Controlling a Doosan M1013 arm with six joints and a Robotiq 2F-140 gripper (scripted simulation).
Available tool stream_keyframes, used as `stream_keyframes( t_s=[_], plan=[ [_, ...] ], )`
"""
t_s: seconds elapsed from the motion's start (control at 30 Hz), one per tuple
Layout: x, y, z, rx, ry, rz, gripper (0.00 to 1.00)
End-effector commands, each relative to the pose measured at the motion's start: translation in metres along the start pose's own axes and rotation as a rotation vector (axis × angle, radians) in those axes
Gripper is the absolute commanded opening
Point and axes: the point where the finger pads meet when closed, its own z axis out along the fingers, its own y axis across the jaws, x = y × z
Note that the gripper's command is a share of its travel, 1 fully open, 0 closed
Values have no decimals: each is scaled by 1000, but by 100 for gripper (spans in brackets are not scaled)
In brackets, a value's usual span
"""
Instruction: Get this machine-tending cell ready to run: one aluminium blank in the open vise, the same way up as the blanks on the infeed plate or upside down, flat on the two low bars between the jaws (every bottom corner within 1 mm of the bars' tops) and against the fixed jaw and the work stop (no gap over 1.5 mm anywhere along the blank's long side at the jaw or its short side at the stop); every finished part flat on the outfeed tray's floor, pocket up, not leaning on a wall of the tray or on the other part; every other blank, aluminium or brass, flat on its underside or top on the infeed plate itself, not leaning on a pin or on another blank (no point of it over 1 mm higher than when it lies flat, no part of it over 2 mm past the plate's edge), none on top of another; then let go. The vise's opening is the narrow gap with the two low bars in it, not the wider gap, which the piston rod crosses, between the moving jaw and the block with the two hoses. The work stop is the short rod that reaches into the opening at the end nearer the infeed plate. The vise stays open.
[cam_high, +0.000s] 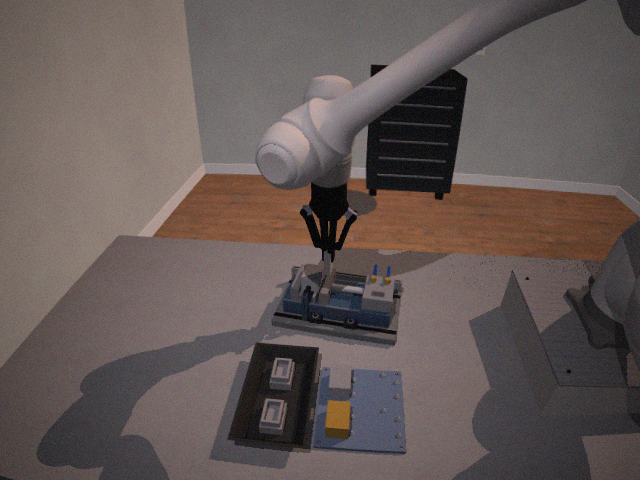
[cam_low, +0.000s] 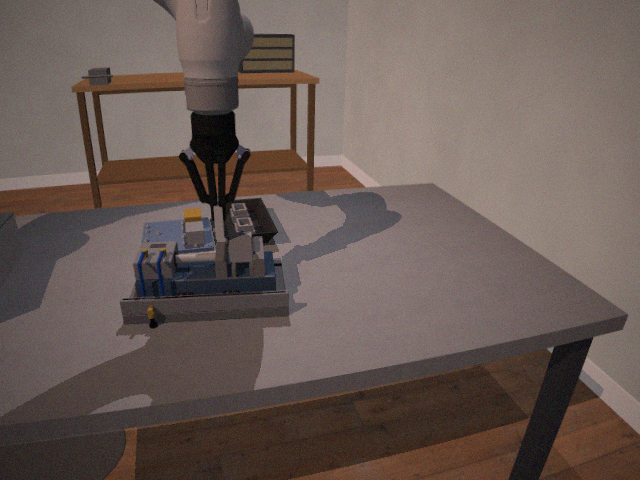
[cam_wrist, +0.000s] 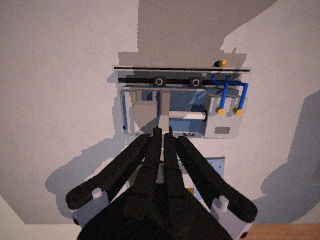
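My gripper (cam_high: 326, 279) (cam_low: 219, 236) (cam_wrist: 164, 121) is shut with the moving jaw's thin upright tab between its fingers. It points straight down, with its tips at the top of the blue vise (cam_high: 341, 310) (cam_low: 206, 273) (cam_wrist: 175, 81), beside the moving jaw. A grey aluminium blank (cam_low: 238, 252) (cam_wrist: 145, 117) appears to lie in the vise's narrow opening, partly in shadow. Two finished parts (cam_high: 282, 373) (cam_high: 272, 415) (cam_low: 238, 209) (cam_low: 244, 223) lie pocket up and apart in the dark outfeed tray (cam_high: 244, 397) (cam_low: 266, 217). A brass blank (cam_high: 338, 418) (cam_low: 192, 213) lies flat on the blue infeed plate (cam_high: 374, 413) (cam_low: 155, 229).
The piston rod (cam_wrist: 187, 115) and the block with two blue hoses (cam_high: 379, 297) (cam_low: 154, 258) are on the vise's other end. An upright grey panel (cam_high: 522, 330) stands at the table's right. A dark drawer cabinet (cam_high: 413, 134) and a wooden shelf (cam_low: 129, 82) stand off the table.
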Motion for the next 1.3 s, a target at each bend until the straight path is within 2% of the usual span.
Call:
stream_keyframes(
  t_s=[0.0,1.27],
  plan=[
    [2,2,2,2,-1,0,0],
    [2,2,8,2,-1,0,0]
  ],
)
